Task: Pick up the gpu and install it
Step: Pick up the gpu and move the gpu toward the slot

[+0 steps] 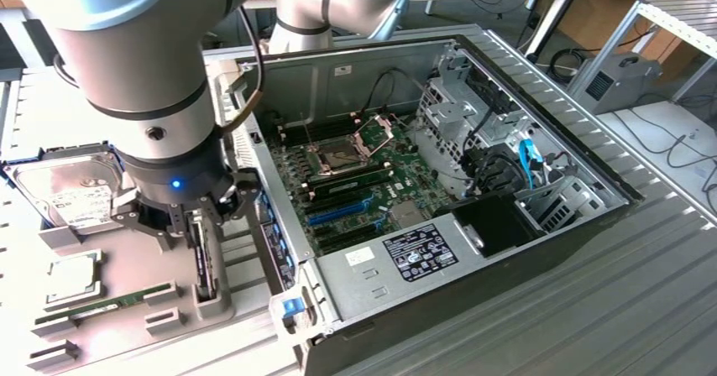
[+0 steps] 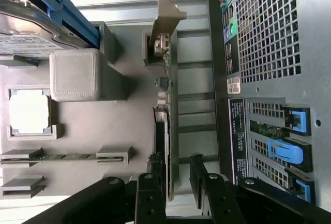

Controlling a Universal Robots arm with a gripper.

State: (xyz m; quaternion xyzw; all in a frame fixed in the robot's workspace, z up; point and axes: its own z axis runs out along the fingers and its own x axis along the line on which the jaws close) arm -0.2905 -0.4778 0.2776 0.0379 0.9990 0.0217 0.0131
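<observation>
On the grey tray (image 2: 98, 131), the thin gpu (image 2: 164, 97) stands edge-up, silver-bracketed.

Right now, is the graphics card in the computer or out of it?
Out. The gpu stands on edge in the gray holder beside the open computer case, with the open jaws straddling it.

i count one gpu (image 1: 204, 267), one hard drive (image 1: 73, 195), one processor chip (image 1: 73, 277), one memory stick (image 1: 112, 300) and one open computer case (image 1: 336, 65).
</observation>
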